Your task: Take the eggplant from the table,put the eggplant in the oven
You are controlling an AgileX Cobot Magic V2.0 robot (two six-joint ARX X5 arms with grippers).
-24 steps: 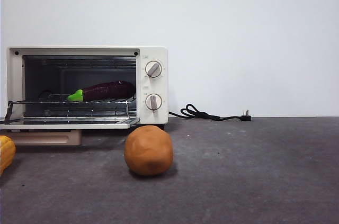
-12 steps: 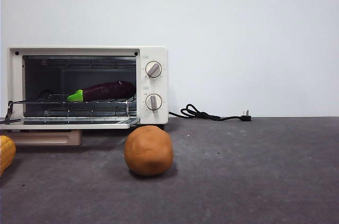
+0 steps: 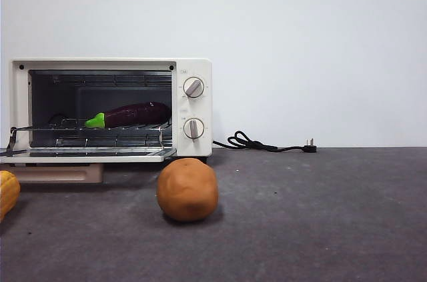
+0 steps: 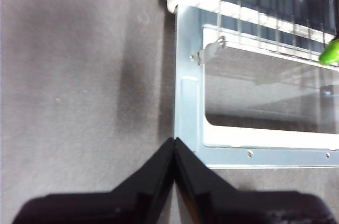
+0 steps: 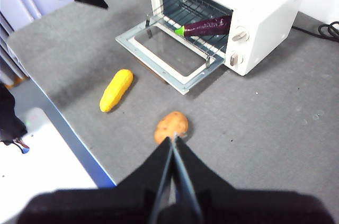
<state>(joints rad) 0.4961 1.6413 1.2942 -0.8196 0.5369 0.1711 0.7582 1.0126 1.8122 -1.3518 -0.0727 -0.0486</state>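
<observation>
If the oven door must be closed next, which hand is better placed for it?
Probably the left hand: shut and empty, it hangs close beside the open door of the oven, where the eggplant lies on the rack. The right hand sits farther back, above the brown ball.

Only the hands have shifted, the left down and the right up; all else unchanged.

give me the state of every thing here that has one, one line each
oven: door folded down open, wire rack showing
eggplant: lying on the rack inside the oven, held by nothing
left gripper: shut, empty, above the open door's corner
right gripper: shut, empty, high over the table
brown ball: resting on the table before the oven
yellow ribbed item: lying on the table
power cord: unplugged, plug on the table
</observation>
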